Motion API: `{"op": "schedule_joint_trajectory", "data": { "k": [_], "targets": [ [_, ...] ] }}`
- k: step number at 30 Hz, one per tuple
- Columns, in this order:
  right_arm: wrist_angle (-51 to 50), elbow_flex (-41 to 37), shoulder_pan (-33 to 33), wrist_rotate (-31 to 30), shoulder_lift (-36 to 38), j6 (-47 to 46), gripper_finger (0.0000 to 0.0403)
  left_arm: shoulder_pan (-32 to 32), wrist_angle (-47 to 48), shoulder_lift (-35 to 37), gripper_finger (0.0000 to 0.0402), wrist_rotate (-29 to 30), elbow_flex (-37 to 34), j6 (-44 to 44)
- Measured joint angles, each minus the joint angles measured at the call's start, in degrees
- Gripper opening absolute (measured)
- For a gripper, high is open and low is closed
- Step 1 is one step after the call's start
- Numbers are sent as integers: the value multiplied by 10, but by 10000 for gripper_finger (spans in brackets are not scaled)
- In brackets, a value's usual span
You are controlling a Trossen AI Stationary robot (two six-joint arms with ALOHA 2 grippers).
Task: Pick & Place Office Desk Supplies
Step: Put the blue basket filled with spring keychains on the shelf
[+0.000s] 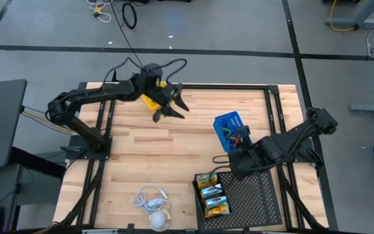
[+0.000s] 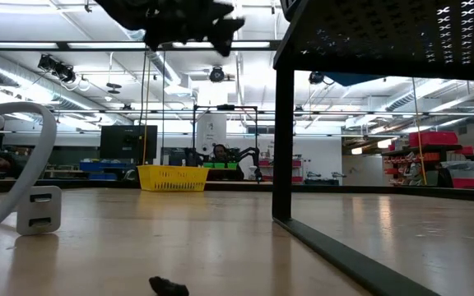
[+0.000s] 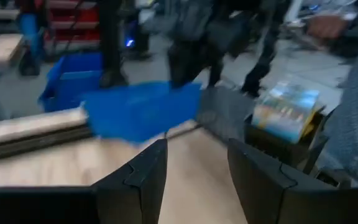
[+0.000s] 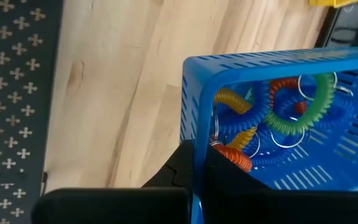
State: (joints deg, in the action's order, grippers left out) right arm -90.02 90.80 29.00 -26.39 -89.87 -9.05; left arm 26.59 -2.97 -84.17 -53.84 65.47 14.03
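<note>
A blue perforated basket point(image 1: 229, 128) hangs right of the table's middle and holds coiled loops point(image 4: 291, 102) in green, orange, yellow, red and blue. My right gripper point(image 1: 234, 153) is at the basket's near side, shut on its wall. Four boxes, some yellow and some blue-and-white, lie in a row on the left part of the black perforated tray point(image 1: 255, 195). My left gripper point(image 1: 172, 106) is open and empty, raised above the table near a yellow basket point(image 1: 150, 101) at the far side. Its fingers point(image 3: 143, 180) point toward the blue basket point(image 3: 138, 109). My right gripper holds the blue basket by its wall point(image 4: 196, 143) close to a corner, one finger point(image 4: 176, 174) outside and the other point(image 4: 235, 183) inside among the loops. The fingers come from the table's near right side. The basket is lifted.
A white cable with a charger point(image 1: 151, 200) lies at the near edge, left of the tray. The tray stands on legs point(image 2: 282, 140). A small dark bit point(image 2: 168, 286) lies on the wood near the low camera. Bare wood spans the table's middle point(image 1: 148, 149).
</note>
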Motion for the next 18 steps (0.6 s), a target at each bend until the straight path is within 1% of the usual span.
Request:
{"op": "schedule_joint_trajectory", "data": {
  "k": [2, 5, 8, 10, 11, 18],
  "targets": [
    [0, 0, 7, -1, 0, 13, 6, -29, -51, -13, 176, 0, 0, -26],
    [0, 0, 19, -1, 0, 32, 6, -51, -86, -38, 176, 12, 4, -67],
    [0, 0, 32, 4, 0, 38, 6, -53, -86, -61, 175, 65, 9, -87],
    [0, 0, 42, 23, 0, 40, 6, -52, -88, -72, 169, 107, 11, -96],
    [0, 0, 48, 32, 0, 40, 6, -52, -86, -77, 164, 114, 11, -101],
    [0, 0, 89, 94, 0, 20, 6, -52, -89, -87, 137, 114, 11, -102]
  ]
}}
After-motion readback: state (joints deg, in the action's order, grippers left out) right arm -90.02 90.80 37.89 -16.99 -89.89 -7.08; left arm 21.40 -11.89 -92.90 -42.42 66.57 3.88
